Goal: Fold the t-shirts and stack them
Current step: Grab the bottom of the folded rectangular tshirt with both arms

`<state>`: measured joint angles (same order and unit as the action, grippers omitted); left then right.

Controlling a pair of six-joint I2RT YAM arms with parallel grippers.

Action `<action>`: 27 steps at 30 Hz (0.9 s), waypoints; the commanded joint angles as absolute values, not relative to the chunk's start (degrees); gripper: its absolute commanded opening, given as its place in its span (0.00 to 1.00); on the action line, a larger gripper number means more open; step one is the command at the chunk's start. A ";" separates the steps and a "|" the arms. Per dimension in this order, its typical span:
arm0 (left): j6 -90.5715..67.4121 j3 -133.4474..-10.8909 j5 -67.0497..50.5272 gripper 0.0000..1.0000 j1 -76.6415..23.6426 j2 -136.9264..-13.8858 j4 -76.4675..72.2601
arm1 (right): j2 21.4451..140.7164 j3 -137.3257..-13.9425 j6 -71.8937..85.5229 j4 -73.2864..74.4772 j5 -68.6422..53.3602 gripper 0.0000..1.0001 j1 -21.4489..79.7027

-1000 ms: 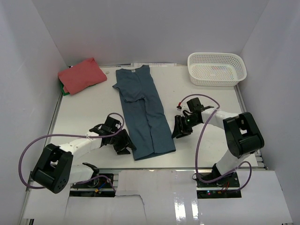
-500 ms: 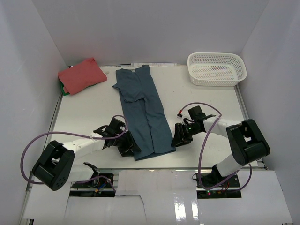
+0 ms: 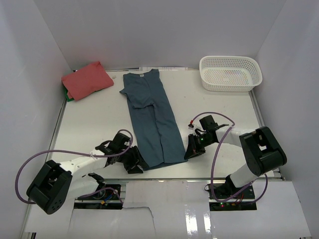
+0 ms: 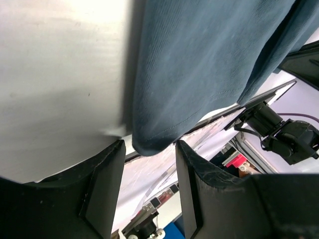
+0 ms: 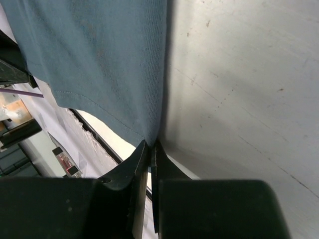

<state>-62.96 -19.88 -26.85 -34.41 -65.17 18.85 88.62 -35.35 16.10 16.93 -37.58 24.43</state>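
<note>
The dark teal-blue t-shirt (image 3: 152, 119) lies folded lengthwise into a long strip down the middle of the table, neck label at the far end. My left gripper (image 3: 138, 163) is open at the shirt's near left hem corner (image 4: 149, 142), which sits between the two fingers. My right gripper (image 3: 189, 152) is shut on the near right hem corner (image 5: 149, 132), low on the table. The coral-red t-shirt (image 3: 87, 79) lies folded at the far left corner.
A white lattice basket (image 3: 230, 72) stands at the far right. Something green (image 3: 69, 97) shows under the red shirt. The table's near edge (image 3: 199, 172) runs just on the near side of both grippers. White walls enclose the table on three sides.
Both grippers have moved toward the near edge along the shirt's sides, down to its hem corners. The right gripper has closed on its corner. The shirt has barely shifted.
</note>
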 commanded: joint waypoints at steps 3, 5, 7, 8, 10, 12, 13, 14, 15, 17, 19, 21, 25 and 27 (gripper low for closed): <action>-62.32 -16.61 -21.27 0.57 -34.98 -65.91 24.08 | 90.00 -34.10 15.47 15.82 -36.21 0.08 24.87; -61.97 -16.79 -20.83 0.56 -34.98 -67.31 23.04 | 89.91 -34.19 15.64 15.73 -36.12 0.08 24.87; -61.96 -16.87 -20.74 0.56 -34.98 -68.46 22.15 | 89.83 -34.19 15.64 15.82 -36.21 0.08 24.87; -61.88 -16.96 -20.66 0.55 -34.98 -68.90 21.37 | 89.56 -34.19 15.64 15.91 -36.12 0.08 24.87; -61.96 -16.96 -20.48 0.54 -34.98 -70.13 20.66 | 89.47 -34.19 15.64 16.08 -36.04 0.08 24.87; -61.96 -16.96 -19.69 0.54 -34.98 -70.66 20.39 | 89.21 -34.02 15.82 16.08 -36.30 0.08 24.96; -62.05 -16.88 -19.34 0.54 -34.98 -70.66 20.39 | 89.12 -34.01 15.82 16.00 -36.30 0.08 24.96; -62.14 -16.61 -18.47 0.54 -34.98 -70.58 20.39 | 88.95 -34.01 15.82 16.00 -36.30 0.08 24.96; -62.75 -16.44 -17.85 0.54 -34.98 -69.97 20.56 | 88.95 -34.01 15.91 16.00 -36.30 0.08 24.96; -63.63 -15.47 -16.79 0.54 -34.98 -69.00 20.74 | 88.86 -34.19 15.91 16.17 -36.39 0.08 24.96; -65.12 -14.86 -16.09 0.54 -34.98 -66.63 21.35 | 88.68 -34.28 15.91 16.26 -36.39 0.08 24.96; -66.18 -14.33 -14.69 0.54 -34.98 -65.13 22.23 | 88.77 -34.37 15.82 16.26 -36.30 0.08 24.96; -67.50 -14.41 -12.05 0.53 -34.98 -61.79 25.13 | 88.77 -34.37 15.82 16.08 -36.56 0.08 24.96; -67.94 -14.68 -10.90 0.52 -34.98 -61.52 25.40 | 88.68 -34.37 15.82 16.08 -36.74 0.08 24.96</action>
<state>-68.42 -17.19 -23.83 -34.89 -60.86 18.46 88.92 -35.07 16.36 16.10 -38.37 24.51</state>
